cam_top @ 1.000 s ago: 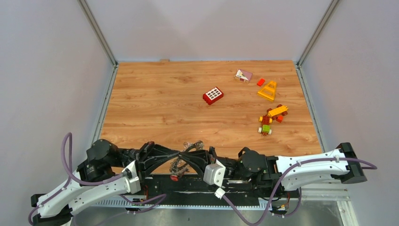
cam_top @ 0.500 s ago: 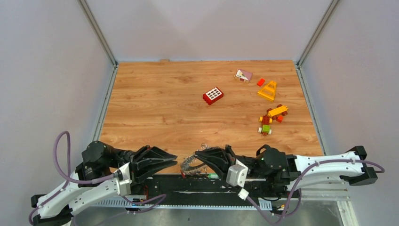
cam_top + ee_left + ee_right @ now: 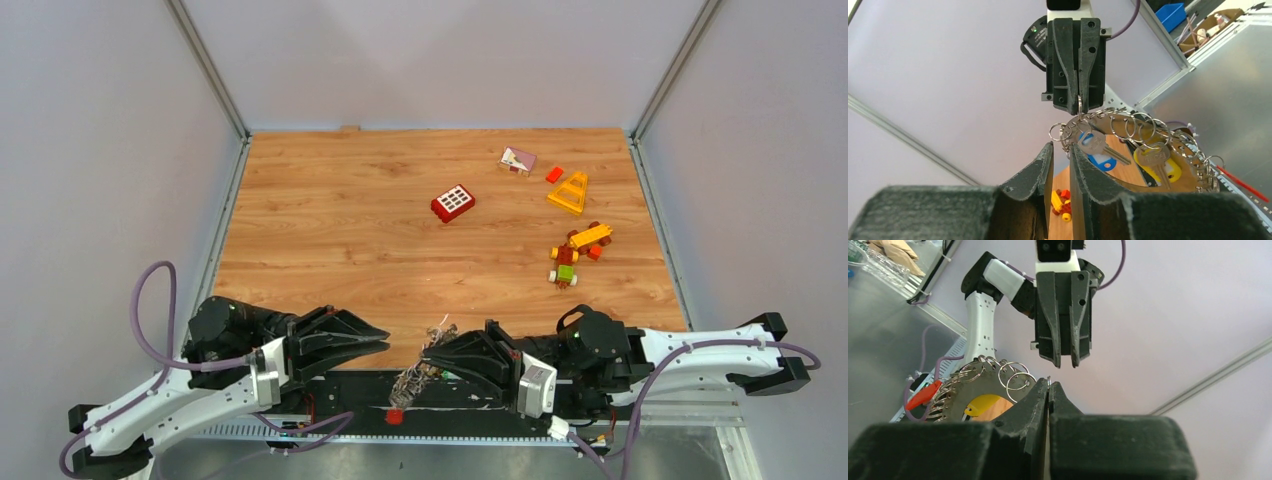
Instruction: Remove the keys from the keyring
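At 6 o'clock in the top view, at the near edge of the bench (image 3: 330, 220), the keyring (image 3: 425, 362) hangs in the air as a ragged grey bundle, with a red key head (image 3: 395, 415) dangling lowest. The right fingers (image 3: 470, 355), matt black moulded plastic, are pressed together on the ring's thin wire. The left wrist view shows the wire nipped at their very tips, at 10 o'clock on the ring.

The left fingers (image 3: 1035, 175) are tapered black wedges with a grainy surface. They stand slightly apart, with a narrow slot between them and nothing in it, and their tips sit just beside the small loops at the ring's 9 o'clock.

The keys (image 3: 1095, 145) are flat silver blades, each on its own small wire loop. One has a blue plastic head (image 3: 1100, 162) and another a yellow head (image 3: 1168, 170). From above they are too tangled to count, and the ring's 4 o'clock side runs behind the left fingers in the left wrist picture. In the right wrist view, that arm's own fingers hide the ring's lower part.

Farther out, well apart from the ring:
- A red brick (image 3: 453, 203) with a white grid on top lies near the middle of the bench.
- A toy cart (image 3: 570, 255) of yellow, brown and green bricks lies at 2 o'clock.
- A hollow yellow triangle (image 3: 568, 192), a small red block (image 3: 554, 174) and a pale pink block (image 3: 517, 160) lie at 1 o'clock
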Tool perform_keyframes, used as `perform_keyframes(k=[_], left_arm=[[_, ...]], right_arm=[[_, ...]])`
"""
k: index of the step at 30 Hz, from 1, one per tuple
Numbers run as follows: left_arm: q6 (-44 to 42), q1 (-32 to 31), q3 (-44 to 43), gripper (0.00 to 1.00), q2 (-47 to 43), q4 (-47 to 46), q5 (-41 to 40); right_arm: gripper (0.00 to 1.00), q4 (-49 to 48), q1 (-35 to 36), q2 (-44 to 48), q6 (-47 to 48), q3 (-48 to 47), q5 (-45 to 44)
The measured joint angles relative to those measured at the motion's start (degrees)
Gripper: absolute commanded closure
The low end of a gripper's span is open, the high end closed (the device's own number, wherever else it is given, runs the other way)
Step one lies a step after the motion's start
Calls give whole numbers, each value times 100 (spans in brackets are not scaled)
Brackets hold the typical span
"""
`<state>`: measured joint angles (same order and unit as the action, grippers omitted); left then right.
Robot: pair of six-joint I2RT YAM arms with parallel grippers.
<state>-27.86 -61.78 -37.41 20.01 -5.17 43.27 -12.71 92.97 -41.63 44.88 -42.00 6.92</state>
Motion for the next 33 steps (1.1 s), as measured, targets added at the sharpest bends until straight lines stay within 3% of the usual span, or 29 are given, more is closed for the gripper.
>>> perform_keyframes(k=[14, 33], left_arm=[[737, -26, 254, 72, 560, -1263, 164], [651, -361, 372, 74, 741, -1250, -11]], right_arm=[[100, -149, 0, -72, 269, 103, 313], [100, -573, 0, -216, 474, 188, 9]])
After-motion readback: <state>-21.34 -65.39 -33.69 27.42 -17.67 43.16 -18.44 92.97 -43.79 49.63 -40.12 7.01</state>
